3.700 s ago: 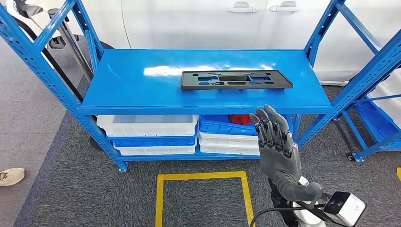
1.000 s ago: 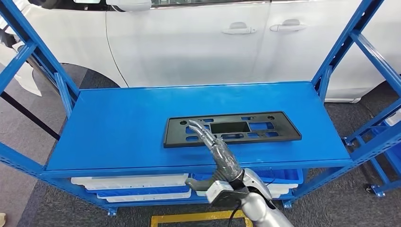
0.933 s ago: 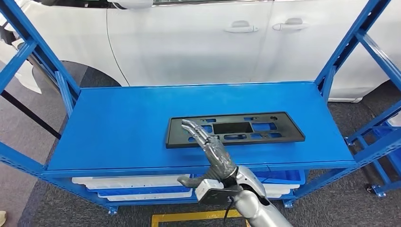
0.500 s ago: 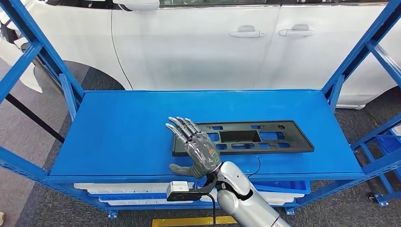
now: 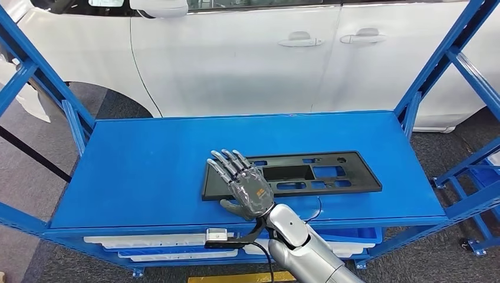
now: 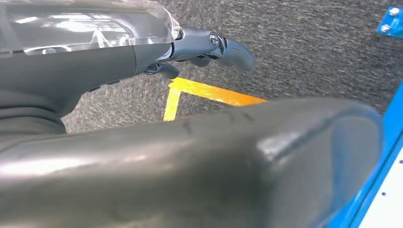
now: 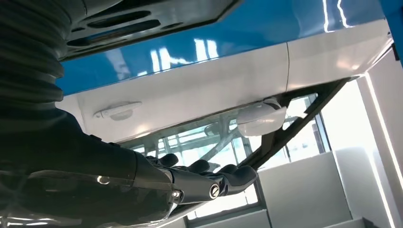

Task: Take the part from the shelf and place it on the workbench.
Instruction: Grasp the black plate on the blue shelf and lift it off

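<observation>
Left hand (image 6: 209,45) hanging low over grey carpet and a yellow floor line (image 6: 214,95), fingers too hidden to tell how they lie. On the blue shelf (image 5: 147,171), right hand (image 5: 244,188) spread flat, empty, over the left end of the black part (image 5: 330,174).

part (image 5: 306,174): left end hidden under right hand (image 5: 246,186), contact can't tell | shelf (image 5: 147,171): uprights cut by frame edges, lower bins mostly hidden under deck | left hand (image 6: 209,45): partly hidden behind its blurred thumb, fingers can't tell | car (image 5: 247,53): cut at top
</observation>
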